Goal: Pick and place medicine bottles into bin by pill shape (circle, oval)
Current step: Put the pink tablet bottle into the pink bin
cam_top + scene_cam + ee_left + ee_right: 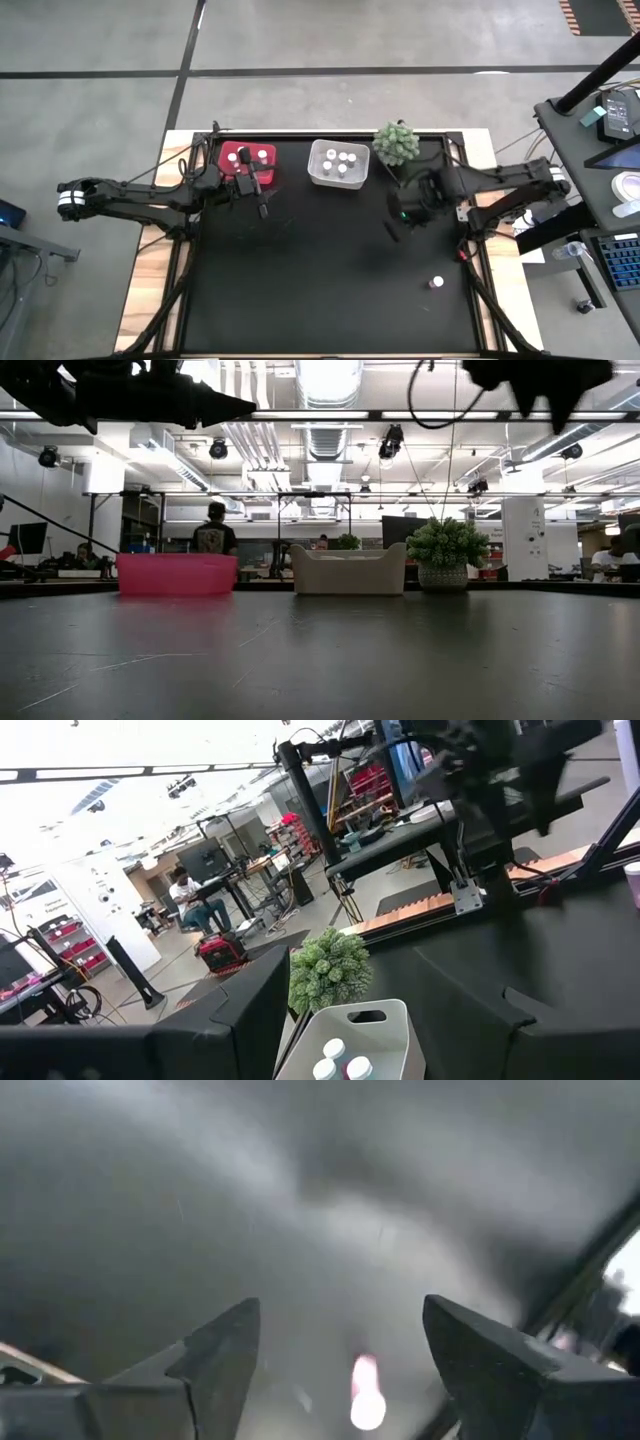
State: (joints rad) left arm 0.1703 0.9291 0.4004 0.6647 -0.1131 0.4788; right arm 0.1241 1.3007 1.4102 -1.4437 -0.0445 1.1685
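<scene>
Although its fingers stand well apart and hold nothing, the right gripper (pixel 340 1360) hangs above bare mat near the middle of the table's right half, tilted down toward the surface. In its wrist view a small pale bottle (pixel 366 1392) shows between the fingertips but farther off. Seen from above, this one loose bottle (pixel 437 283) stands alone near the right front of the black mat (pixel 330 290), well apart from the claw. The left gripper (pixel 258 192) waits over the near edge of the red bin (pixel 229 170); I cannot tell whether its fingers are apart or together. Several white-capped bottles already sit in the red bin and in the white bin (pixel 318 172), with a green plant (pixel 397 143) just beside the white one. My reading: the sorting is nearly done and the step in hand is reaching for the last bottle. Next, the right claw would need to travel toward the front edge, come down around the bottle, and close on it.
</scene>
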